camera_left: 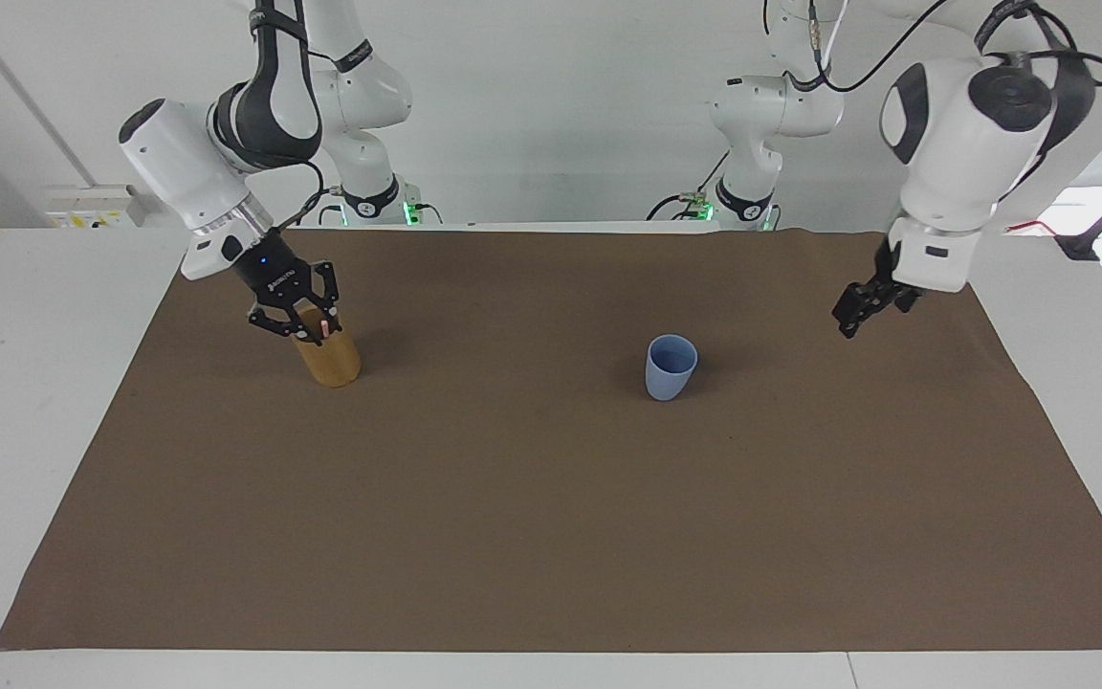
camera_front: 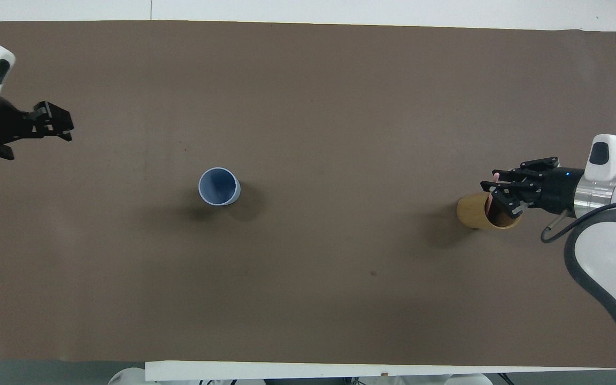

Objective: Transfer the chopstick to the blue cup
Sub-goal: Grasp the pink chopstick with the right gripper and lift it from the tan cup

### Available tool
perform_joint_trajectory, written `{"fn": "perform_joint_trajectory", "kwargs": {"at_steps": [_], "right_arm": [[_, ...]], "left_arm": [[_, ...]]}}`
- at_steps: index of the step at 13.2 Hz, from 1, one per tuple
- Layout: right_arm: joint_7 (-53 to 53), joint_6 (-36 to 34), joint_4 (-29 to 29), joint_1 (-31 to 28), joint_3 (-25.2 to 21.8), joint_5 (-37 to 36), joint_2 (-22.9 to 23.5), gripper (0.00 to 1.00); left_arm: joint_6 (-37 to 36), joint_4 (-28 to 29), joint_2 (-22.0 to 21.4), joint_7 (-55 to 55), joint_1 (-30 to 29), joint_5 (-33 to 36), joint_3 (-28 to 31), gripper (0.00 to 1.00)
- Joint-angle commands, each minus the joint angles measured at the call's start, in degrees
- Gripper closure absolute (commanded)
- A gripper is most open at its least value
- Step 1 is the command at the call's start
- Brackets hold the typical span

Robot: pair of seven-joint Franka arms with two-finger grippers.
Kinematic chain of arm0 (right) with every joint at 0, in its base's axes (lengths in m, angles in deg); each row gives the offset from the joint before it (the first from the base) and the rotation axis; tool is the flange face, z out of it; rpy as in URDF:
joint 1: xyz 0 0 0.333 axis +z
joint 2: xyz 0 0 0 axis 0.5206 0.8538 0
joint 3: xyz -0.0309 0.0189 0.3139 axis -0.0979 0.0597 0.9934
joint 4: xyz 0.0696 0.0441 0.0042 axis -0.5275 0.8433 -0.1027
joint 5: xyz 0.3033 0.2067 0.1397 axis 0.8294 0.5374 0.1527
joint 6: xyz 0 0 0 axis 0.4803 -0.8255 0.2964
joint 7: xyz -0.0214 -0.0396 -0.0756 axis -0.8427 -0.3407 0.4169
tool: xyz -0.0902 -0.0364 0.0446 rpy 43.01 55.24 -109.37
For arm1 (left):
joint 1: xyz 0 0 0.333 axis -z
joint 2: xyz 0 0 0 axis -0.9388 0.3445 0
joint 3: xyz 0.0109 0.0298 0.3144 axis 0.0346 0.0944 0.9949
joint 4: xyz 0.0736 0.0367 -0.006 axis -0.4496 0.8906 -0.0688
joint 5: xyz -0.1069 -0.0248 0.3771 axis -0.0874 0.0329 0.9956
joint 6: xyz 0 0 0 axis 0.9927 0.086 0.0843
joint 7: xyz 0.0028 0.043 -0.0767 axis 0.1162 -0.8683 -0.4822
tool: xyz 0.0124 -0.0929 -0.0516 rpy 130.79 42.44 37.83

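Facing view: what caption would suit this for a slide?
Right gripper at the chopstick in the tan cup; blue cup stands alone.

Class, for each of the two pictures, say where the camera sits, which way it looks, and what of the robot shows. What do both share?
Facing view: high across the table, looking at the robots; both arms and bases show, right tool at the tan cup.
Overhead view: above the robots' end, looking steeply down; left tool and right arm's forearm show.
Shared: brown mat, blue cup, tan cup, chopstick.
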Motion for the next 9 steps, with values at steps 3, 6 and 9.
{"fn": "perform_joint_trajectory", "kwargs": {"at_steps": [3, 6, 9], "right_arm": [[-0.69, -0.41, 0.79, -0.37, 0.17, 1.36, -0.51, 0.8], [1.06, -0.59, 0.53, -0.37, 0.17, 1.27, -0.33, 1.0], [2.12, -4.26, -4.89, -0.37, 0.26, 0.22, 0.81, 1.0]], "left_arm": [[-6.58, -3.83, 0.19, 12.51, -3.58, -3.56, -0.83, 0.0], [-6.66, -2.52, -0.69, 12.33, -3.32, -3.56, -0.92, 0.0], [-11.58, -3.13, -2.88, 15.21, -3.32, -3.56, -1.36, 0.0]]}}
